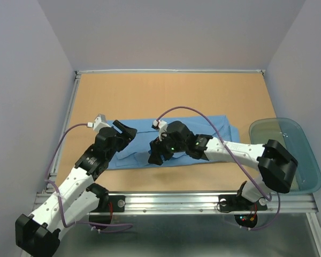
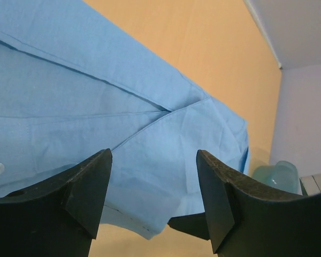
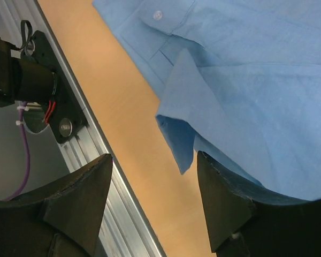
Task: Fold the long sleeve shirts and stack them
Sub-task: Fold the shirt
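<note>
A light blue long sleeve shirt (image 1: 203,127) lies folded into a long flat band across the middle of the table. It also shows in the left wrist view (image 2: 96,96) and the right wrist view (image 3: 257,80). My left gripper (image 1: 125,130) is open and empty just above the shirt's left end; its fingers (image 2: 88,187) frame the cloth. My right gripper (image 1: 156,155) is open and empty over the shirt's near edge, where a loose corner of cloth (image 3: 179,139) hangs between the fingers (image 3: 224,203).
A translucent teal tub (image 1: 289,152) stands at the table's right edge; it also shows in the left wrist view (image 2: 275,174). An aluminium rail (image 1: 176,201) runs along the near edge, with the left arm's base (image 3: 21,80) beside it.
</note>
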`<state>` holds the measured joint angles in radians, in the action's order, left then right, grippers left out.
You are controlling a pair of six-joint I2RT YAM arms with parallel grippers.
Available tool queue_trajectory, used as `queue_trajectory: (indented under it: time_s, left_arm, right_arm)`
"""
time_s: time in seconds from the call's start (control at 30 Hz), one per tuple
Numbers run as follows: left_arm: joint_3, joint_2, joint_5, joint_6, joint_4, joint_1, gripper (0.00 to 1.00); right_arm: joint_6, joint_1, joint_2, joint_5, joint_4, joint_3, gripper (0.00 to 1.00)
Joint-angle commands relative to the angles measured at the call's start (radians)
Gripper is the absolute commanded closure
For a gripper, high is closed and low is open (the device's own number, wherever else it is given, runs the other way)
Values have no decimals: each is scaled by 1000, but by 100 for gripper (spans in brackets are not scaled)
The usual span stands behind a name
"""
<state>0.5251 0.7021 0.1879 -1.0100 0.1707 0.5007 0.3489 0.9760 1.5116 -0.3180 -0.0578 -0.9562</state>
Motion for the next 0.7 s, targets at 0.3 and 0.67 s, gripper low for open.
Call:
queue_trajectory:
  time_s: [0.3, 0.67]
  left_arm:
    - [35, -10, -67, 73, -27, -128, 24]
    - [73, -65, -59, 7, 18, -152, 24]
  right_arm:
    - [27, 15, 151, 19, 133, -150, 81]
    - [361, -14, 94, 315, 150, -207, 99]
